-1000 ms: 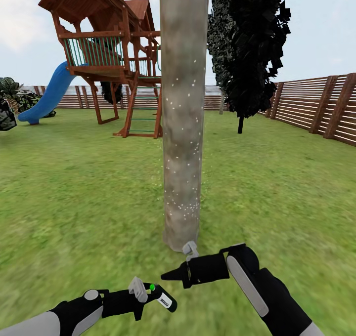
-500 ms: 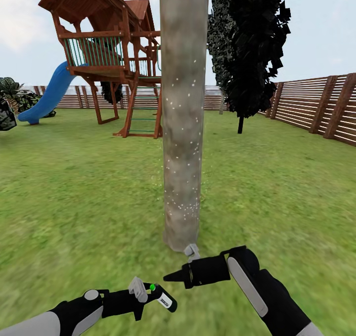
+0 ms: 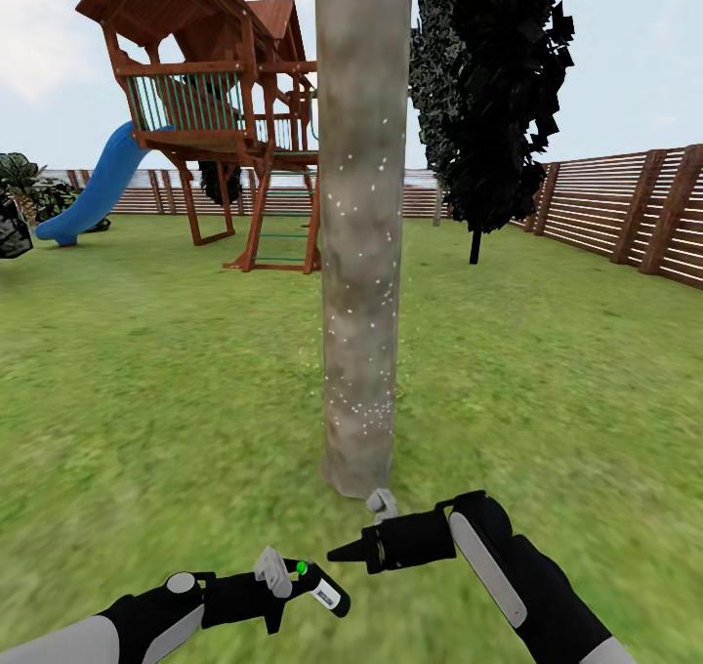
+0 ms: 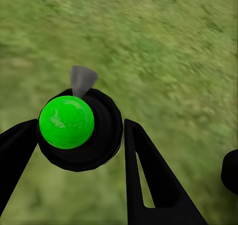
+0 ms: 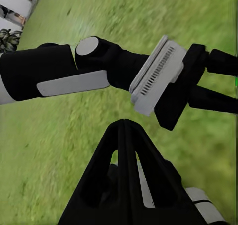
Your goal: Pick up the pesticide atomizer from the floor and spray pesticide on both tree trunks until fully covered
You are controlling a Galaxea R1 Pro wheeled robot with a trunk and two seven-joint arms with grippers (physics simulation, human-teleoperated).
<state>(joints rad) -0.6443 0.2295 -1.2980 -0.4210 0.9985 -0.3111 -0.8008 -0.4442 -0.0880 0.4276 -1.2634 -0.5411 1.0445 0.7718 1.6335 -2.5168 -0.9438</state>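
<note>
Left gripper (image 3: 327,593) clamps the pesticide atomizer (image 4: 79,128) low before the speckled tree trunk (image 3: 359,254); right gripper (image 3: 344,553) is closed, empty. Risk: spray aimed at the lawn (image 3: 146,371) leaves upper trunk uncovered

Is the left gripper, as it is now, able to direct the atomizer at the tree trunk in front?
Probably yes. The left gripper holds the pesticide atomizer low over the grass, and the tree trunk stands just ahead with open lawn between. The right gripper sits close beside that line, shut and empty, and might crowd it.
</note>
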